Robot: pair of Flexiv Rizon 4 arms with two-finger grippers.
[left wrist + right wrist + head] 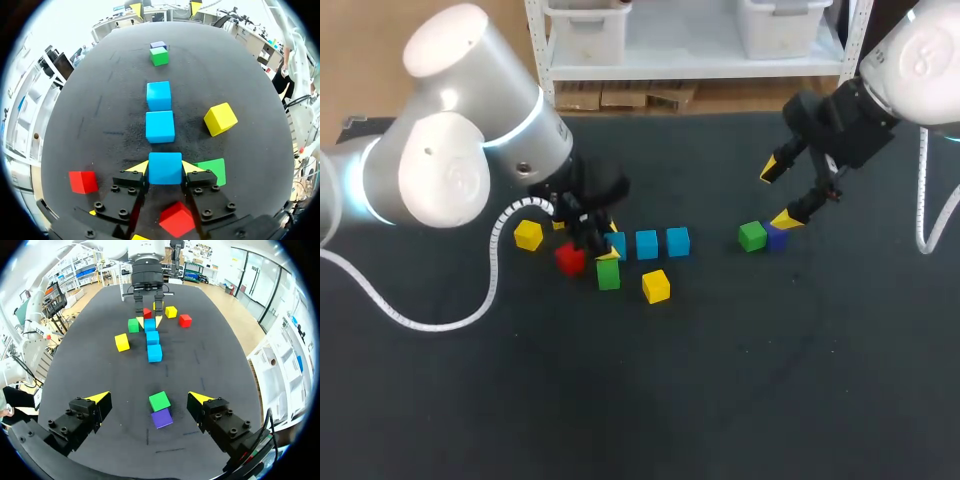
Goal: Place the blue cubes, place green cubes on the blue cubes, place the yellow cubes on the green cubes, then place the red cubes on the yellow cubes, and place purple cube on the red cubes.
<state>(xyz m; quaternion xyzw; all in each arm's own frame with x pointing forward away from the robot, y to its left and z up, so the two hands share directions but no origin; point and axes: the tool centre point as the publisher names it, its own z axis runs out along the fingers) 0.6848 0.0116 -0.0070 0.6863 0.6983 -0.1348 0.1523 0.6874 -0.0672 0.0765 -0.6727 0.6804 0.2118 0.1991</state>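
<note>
Head view: left gripper (612, 243) at the middle of the worktop (720, 380), on the end blue cube (617, 243) of a three-cube row; right gripper (779, 195) over the green cube (752, 236) and purple cube (777, 238), nearer the right edge.
Left wrist view: fingers (139, 167) grip the blue cube.
Right wrist view: fingers (97, 398) wide apart, empty.
Step, as judged: blue base; next, release and fetch green.

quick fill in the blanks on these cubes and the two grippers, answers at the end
1. The held cube, gripped from both sides by the left gripper, is ___ in colour.
2. The straight row of same-coloured cubes holds ___ cubes.
3. The purple cube has a neighbour right beside it, coloured ___.
4. The right gripper, above those two, has its fingers ___.

Missing words: blue; three; green; open
</note>
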